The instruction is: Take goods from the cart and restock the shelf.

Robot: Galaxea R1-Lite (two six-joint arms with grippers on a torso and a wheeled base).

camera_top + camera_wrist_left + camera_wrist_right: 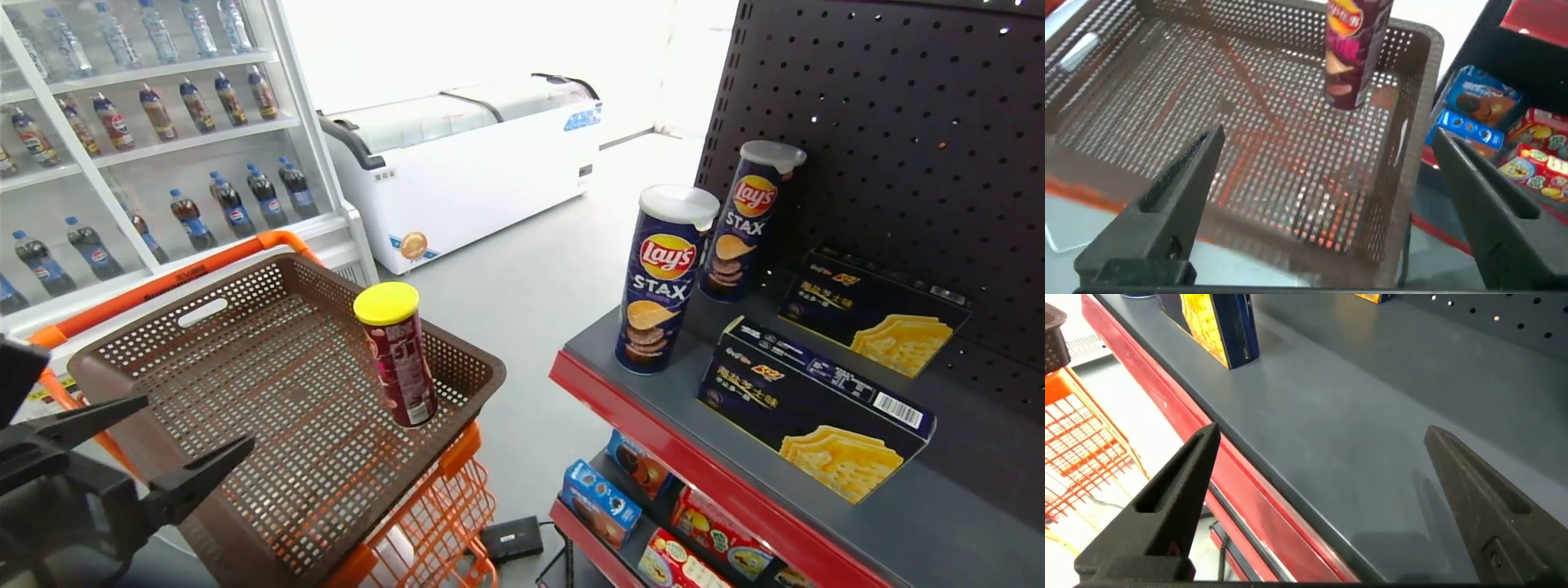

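- The left claw point(200, 420) is hovering in the lower left of the head view, over the near rim of the brown basket point(490, 371). Its two dark fingers are spread wide, gripping nothing and pointing across the mesh floor.
- The maroon chip can point(396, 355) with its yellow lid is standing upright inside the basket, close to the far right wall, left of centre in the frame and well apart from the left claw.
- The basket is sitting on top of the orange cart point(457, 506).
- The right claw point(1321, 431) is hanging above a bare stretch of the grey shelf point(963, 506) top, near its red front edge. Its fingers are wide apart and empty.
- On the right of the head view, two blue chip cans point(661, 278) are standing upright on the shelf, with two dark snack boxes point(816, 408) lying just beside them.
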